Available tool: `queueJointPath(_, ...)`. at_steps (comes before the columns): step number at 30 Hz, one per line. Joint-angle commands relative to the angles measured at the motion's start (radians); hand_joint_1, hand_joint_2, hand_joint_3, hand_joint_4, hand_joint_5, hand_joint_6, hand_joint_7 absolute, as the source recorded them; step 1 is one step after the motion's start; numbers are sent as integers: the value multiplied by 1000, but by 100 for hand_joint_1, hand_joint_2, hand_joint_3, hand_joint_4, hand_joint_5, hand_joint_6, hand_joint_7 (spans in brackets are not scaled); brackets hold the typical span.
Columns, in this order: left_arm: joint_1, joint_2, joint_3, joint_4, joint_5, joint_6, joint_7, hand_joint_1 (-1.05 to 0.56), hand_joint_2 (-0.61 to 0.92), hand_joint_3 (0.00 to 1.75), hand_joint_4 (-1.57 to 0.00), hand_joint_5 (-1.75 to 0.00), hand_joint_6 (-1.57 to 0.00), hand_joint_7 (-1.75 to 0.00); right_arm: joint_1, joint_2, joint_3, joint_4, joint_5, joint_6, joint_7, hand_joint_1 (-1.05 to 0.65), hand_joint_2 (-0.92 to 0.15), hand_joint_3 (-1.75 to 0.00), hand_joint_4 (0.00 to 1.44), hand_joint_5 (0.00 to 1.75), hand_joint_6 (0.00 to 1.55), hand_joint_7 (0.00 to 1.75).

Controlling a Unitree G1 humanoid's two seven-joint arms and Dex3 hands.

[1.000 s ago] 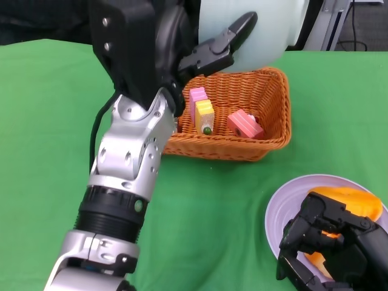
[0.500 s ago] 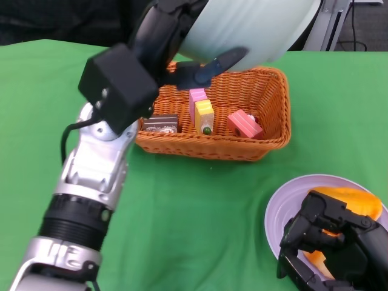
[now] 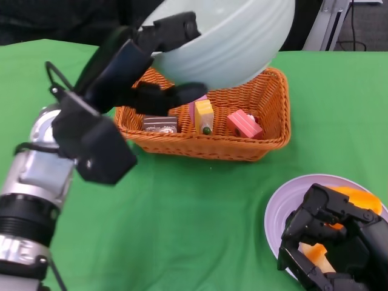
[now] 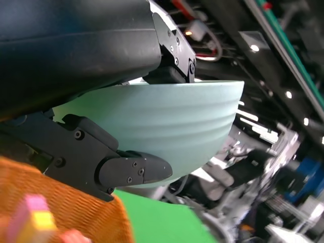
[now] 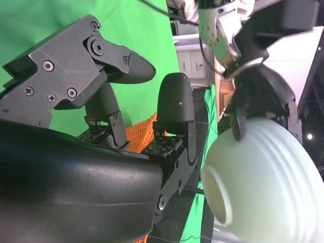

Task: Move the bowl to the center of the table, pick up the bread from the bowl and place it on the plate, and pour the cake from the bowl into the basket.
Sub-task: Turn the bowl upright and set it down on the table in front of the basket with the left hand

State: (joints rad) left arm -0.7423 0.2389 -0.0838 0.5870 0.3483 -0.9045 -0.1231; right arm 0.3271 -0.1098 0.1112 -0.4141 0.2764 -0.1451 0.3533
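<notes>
While the left hand point(image 3: 142, 73) is gripping the pale green bowl point(image 3: 233, 36) by its rim, fingers inside and a thumb pressing the ribbed outer wall, the bowl is hanging above the wicker basket point(image 3: 267, 142) near the far edge of the green bench point(image 3: 200, 212). Its mouth is pointing up and away from the camera, so whether anything is left inside cannot be told. The bowl is looking rigid, smooth and glazed; I judge it fairly heavy for a one-sided rim grip, likely to slip or swing, and breakable if dropped, so a deep pinch over the rim, close to the wrist, is the safest hold. The basket is looking light and stiff, and it may slide if the bowl bumps it.

Toward the near right corner, the lilac plate point(image 3: 285, 209) is carrying the orange bread point(image 3: 357, 203). The right hand point(image 3: 330, 245) is hovering over the plate with fingers empty, well above the bread. Bread is soft and light, so it needs only gentle pressure.

Inside the basket, the small cakes are lying apart: a brown slice point(image 3: 160, 124), a yellow piece point(image 3: 205, 116) standing upright, and a pink one point(image 3: 244, 124). They are light and crumbly.
</notes>
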Motion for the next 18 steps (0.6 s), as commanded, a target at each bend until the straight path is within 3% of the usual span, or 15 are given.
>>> queueJointPath(1, 16, 62, 7, 18, 98, -114, 111, -18, 63, 88, -64, -166, -65, -128, -5, 0, -9, -6, 6, 2, -8, -20, -54, -87, 72, 158, 62, 139)
queueJointPath(6, 78, 129, 31, -17, 284, -190, 301, -23, 64, 86, -67, -170, -68, -124, -10, 0, -10, -2, 12, 4, -7, -19, -54, -87, 72, 157, 62, 138)
queueJointPath(14, 192, 234, 51, -96, 553, -274, 665, -26, 89, 48, -69, -162, -67, -127, -22, -4, -11, 1, 4, 3, -6, -18, -52, -91, 72, 158, 61, 139)
queueJointPath(18, 269, 284, 55, -128, 667, -276, 866, -22, 87, 46, -74, -159, -72, -125, -25, -3, -11, -1, 9, 12, -8, -16, -53, -89, 72, 158, 62, 138)
